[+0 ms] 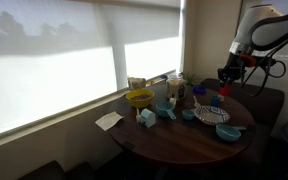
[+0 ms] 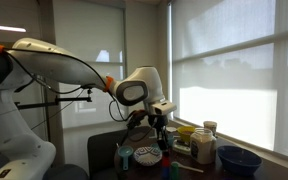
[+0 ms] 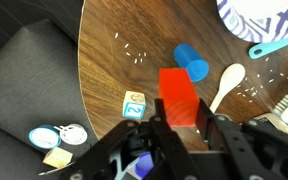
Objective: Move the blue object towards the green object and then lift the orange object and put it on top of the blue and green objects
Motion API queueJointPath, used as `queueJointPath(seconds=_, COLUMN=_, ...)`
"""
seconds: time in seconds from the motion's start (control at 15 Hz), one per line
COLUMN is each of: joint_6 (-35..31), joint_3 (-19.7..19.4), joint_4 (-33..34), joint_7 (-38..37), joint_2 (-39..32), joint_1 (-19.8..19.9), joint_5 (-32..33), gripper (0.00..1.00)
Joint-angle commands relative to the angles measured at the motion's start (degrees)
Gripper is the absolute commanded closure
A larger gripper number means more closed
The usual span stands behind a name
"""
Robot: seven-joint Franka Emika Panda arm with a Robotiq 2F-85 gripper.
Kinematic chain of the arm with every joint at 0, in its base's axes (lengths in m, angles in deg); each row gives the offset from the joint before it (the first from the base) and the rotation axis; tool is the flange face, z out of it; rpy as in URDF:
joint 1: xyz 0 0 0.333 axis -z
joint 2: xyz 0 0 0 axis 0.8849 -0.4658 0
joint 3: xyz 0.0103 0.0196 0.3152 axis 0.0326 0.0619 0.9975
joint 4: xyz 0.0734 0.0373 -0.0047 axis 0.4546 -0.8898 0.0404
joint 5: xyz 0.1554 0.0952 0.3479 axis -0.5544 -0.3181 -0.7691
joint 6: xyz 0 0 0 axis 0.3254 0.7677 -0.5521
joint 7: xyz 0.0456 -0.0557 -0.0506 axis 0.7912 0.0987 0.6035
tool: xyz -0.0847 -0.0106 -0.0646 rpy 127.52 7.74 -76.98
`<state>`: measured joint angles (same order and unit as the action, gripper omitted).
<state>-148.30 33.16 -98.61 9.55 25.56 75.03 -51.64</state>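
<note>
In the wrist view my gripper (image 3: 184, 118) is shut on the red-orange object (image 3: 179, 88), which sits upright between the two fingers above the wooden table (image 3: 114, 70). The solid-blue object (image 3: 191, 62) lies on the table just beyond the orange one, apart from it. I can make out a plain green piece in the second exterior view. In both exterior views the gripper (image 1: 225, 80) (image 2: 160, 128) hangs over the table's edge, a little above the surface.
A small lettered cube (image 3: 134, 105) lies left of the fingers and a white spoon (image 3: 224, 85) to their right. A patterned bowl (image 3: 259, 15) and a teal spoon (image 3: 279, 42) are beyond. A yellow bowl (image 1: 139, 98) and cups stand by the window. A dark seat (image 3: 24, 80) borders the table.
</note>
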Motion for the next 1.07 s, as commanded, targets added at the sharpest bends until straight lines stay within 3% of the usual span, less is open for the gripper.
queueJointPath(seconds=0.0, joint_6=0.56, joint_3=-0.13, joint_4=2.17, joint_7=-1.10, joint_2=-2.33, joint_1=-0.44, joint_5=-1.63, gripper=0.92)
queueJointPath(seconds=1.0, joint_6=-0.27, joint_3=0.18, joint_4=4.31, joint_7=-0.76, joint_2=-5.29, joint_1=-1.89, joint_5=-1.76, gripper=0.92)
